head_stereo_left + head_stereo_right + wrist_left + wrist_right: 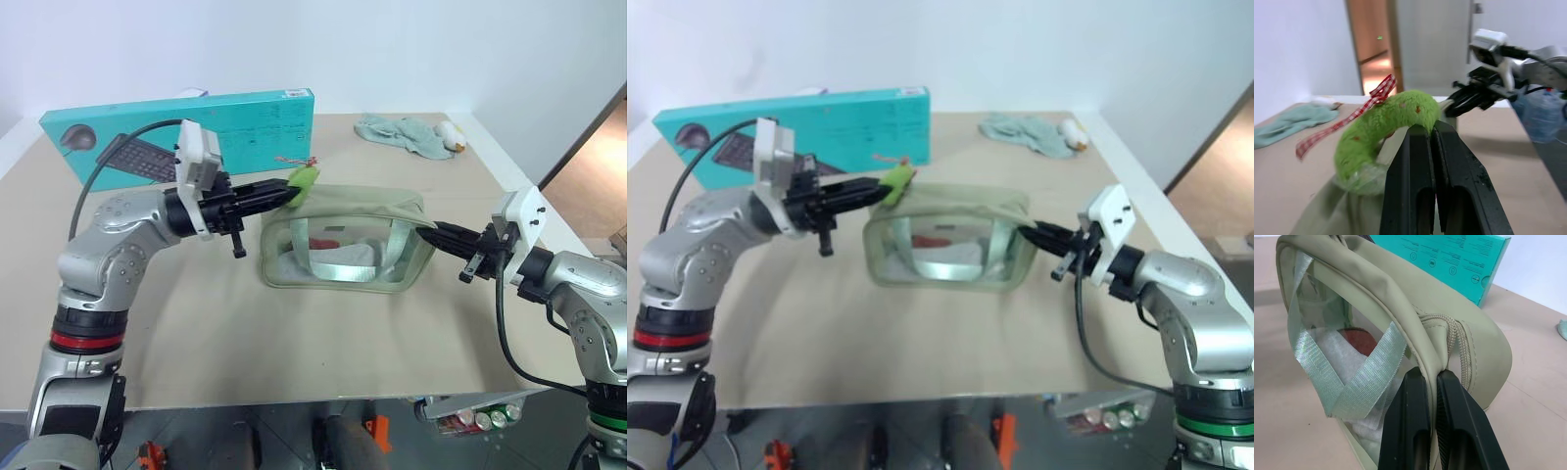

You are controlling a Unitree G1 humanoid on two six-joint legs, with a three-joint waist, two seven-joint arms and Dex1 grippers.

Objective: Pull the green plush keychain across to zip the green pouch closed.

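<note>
The left claw pinches the keychain; the right claw clamps the pouch end. Pull straight along the zipper, keeping the pouch taut.

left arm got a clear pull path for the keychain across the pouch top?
Probably yes. The left gripper is shut on the green plush keychain, the right gripper pinches the green pouch at its far end, and nothing lies along the top.

A teal keyboard box and a crumpled pale cloth lie on the table.
</note>
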